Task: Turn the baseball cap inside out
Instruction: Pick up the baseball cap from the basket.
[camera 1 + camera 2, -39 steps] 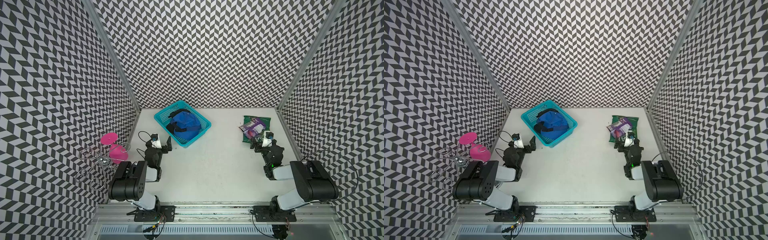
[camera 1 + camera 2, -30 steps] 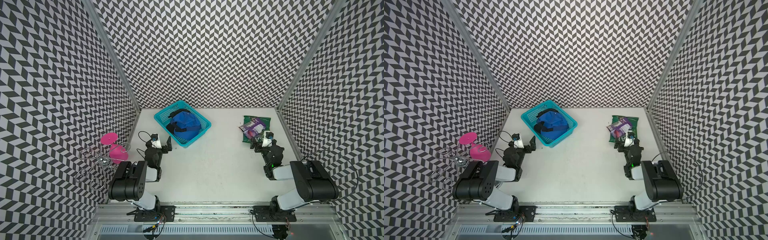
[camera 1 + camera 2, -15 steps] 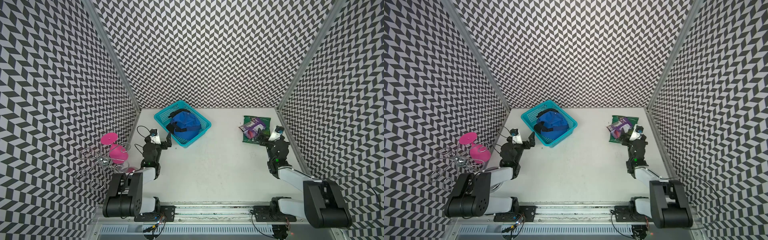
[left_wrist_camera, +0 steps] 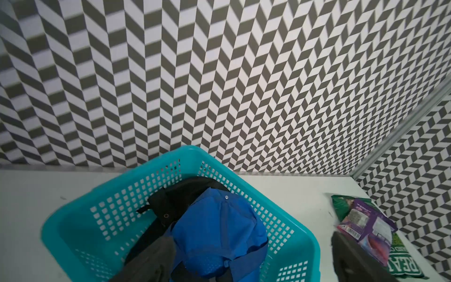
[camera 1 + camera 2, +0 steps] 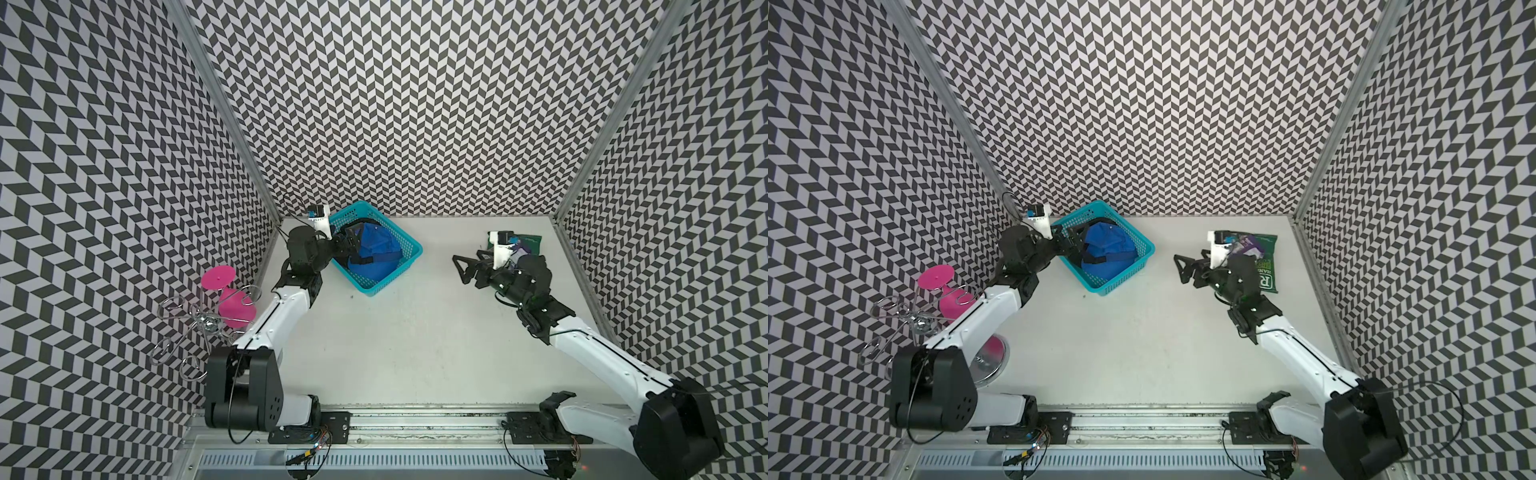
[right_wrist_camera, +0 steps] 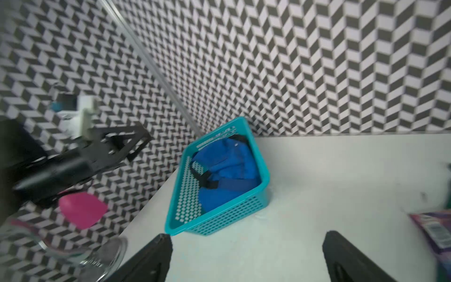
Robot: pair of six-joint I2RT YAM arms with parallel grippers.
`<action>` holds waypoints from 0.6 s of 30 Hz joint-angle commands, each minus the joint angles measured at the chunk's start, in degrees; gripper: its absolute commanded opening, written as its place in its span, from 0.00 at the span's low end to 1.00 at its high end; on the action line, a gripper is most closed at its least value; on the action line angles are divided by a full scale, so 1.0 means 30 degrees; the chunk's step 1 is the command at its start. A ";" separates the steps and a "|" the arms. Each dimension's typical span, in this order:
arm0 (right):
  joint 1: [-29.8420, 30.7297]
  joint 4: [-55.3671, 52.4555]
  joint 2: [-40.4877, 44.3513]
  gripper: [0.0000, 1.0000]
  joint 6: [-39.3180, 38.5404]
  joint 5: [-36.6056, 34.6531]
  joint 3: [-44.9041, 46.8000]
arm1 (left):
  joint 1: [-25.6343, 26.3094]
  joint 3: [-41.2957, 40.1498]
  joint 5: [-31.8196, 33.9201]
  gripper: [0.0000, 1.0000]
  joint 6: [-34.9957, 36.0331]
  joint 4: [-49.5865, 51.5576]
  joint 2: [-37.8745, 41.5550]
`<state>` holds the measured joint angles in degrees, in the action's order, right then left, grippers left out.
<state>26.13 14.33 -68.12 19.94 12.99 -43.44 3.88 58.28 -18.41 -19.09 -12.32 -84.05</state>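
- Where the metal rail [image 5: 415, 419] ran along the near edge, both arm bases sat bolted to it, and the white table [image 5: 415, 353] stretched away from there
- Off to the left, against the side wall, a wire rack [image 5: 195, 328] stood with pink glasses [image 5: 218, 278] hung on it
- Farther in on the right, the right gripper [image 5: 460, 269] hung over bare table, its jaws spread wide with nothing between them, well apart from the basket and pointing across toward it
- On the left, the left gripper [image 5: 349, 243] reached over the near-left corner of the teal basket [image 5: 374, 286], its jaws wide as well and empty
- From the right wrist view I could see a gap between that gripper and the cap, so it was not touching it
- The blue baseball cap [image 5: 376, 249] lay inside the basket, crown up with its top button showing, and a dark strap crossed its lower part
- Under and behind the cap some black fabric [image 4: 185, 193] was bunched against the basket's far side
- Just behind the right arm's wrist, near the right wall, a green snack bag [image 5: 1264, 249] lay flat with a purple packet [image 5: 1246, 245] on top of it
- Beyond all of it rose the back wall [image 5: 415, 124] in black and white chevrons
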 commanded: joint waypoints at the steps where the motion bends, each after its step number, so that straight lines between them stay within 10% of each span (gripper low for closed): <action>1: 0.1270 -0.0404 -0.0589 1.00 0.0243 -0.0312 -0.0703 | -0.0018 0.2018 -0.0484 1.00 -0.2791 0.3150 -0.2680; 9: 0.2569 -0.0779 -0.1828 1.00 0.0737 -0.1145 -0.1320 | -0.0195 0.8114 -0.1270 0.93 -0.3679 0.4866 -0.9343; 18: 0.2570 -0.1831 -0.2072 1.00 0.0018 -0.2236 -0.2263 | -0.0222 1.0661 -0.1931 0.64 -0.3919 0.6091 -1.2833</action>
<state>33.63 8.05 -74.61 20.95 8.45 -48.60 3.33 88.38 -23.18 -30.63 3.84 -121.62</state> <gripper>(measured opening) 0.995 0.639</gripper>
